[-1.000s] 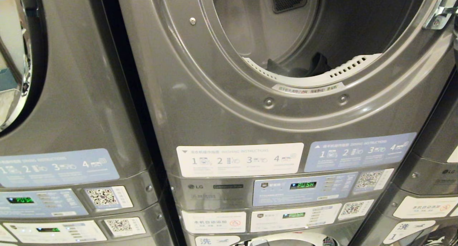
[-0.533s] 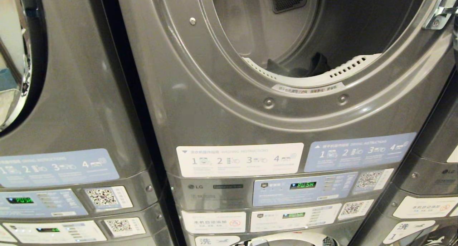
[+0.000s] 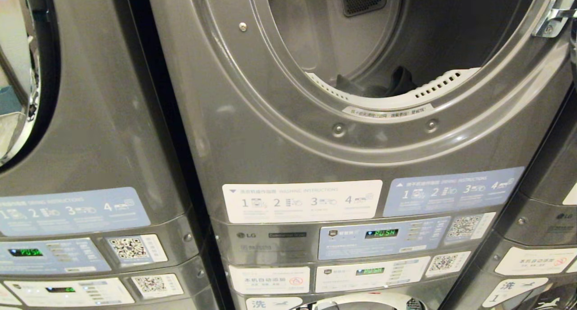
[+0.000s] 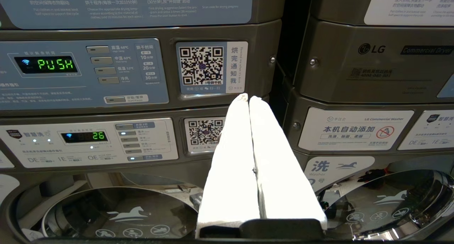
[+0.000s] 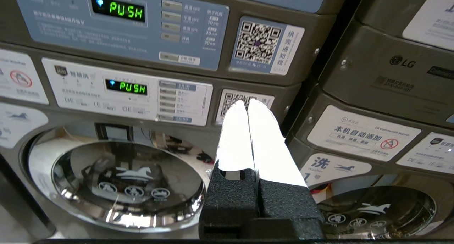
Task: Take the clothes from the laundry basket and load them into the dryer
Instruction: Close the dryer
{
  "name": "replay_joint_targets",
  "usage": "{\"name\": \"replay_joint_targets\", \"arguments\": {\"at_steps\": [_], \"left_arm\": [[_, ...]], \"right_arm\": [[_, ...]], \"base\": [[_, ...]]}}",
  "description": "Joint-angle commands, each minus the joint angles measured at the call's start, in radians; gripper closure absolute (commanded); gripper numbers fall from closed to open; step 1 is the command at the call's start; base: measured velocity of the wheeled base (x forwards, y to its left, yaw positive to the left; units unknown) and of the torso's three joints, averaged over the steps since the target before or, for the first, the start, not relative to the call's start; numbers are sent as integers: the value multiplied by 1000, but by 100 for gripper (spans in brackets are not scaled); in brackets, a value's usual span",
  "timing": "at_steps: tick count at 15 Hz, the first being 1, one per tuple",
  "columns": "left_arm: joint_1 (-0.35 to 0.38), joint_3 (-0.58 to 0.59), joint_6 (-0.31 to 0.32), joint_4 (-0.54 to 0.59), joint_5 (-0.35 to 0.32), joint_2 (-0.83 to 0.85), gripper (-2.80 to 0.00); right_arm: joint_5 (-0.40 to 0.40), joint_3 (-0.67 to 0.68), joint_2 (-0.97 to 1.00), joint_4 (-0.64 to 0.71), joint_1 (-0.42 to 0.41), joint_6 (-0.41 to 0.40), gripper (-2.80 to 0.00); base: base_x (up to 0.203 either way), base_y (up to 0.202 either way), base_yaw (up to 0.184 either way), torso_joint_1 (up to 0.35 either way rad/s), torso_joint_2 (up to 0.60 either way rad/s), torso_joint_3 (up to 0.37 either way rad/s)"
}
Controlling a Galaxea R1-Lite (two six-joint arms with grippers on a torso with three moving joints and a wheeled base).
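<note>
In the head view the dryer [image 3: 360,120] fills the centre and right of the frame, its round opening in the upper right with the door out of the way. Dark clothes [image 3: 374,84] lie in a low heap at the bottom of the drum, just behind the white perforated lip [image 3: 432,87] at the lower edge of the opening; the heap's long axis runs left to right across the frame, with one fold sticking upward at its right end. Neither arm shows in this view.

In the left wrist view the left gripper [image 4: 249,98] sits at the centre of the frame, its jaws pressed together and empty, tips pointing at a QR sticker [image 4: 202,66] on the control panel. In the right wrist view the right gripper [image 5: 247,104] is likewise at centre frame, jaws closed on nothing, tips before a lower QR sticker [image 5: 237,98]. The clothes appear in neither wrist view, so they lie well apart from both sets of jaws.
</note>
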Motion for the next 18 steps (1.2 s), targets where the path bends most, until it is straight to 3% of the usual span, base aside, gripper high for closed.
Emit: {"name": "replay_joint_targets", "arguments": {"at_steps": [1,18], "left_arm": [[0,0,0,-1,0,0,0],[0,0,0,-1,0,0,0]], "right_arm": [[0,3,-23,-3,-1,2,0],[0,4,-23,-3,-1,74,0]], "base": [[0,0,0,0,0,0],[0,0,0,0,0,0]]}}
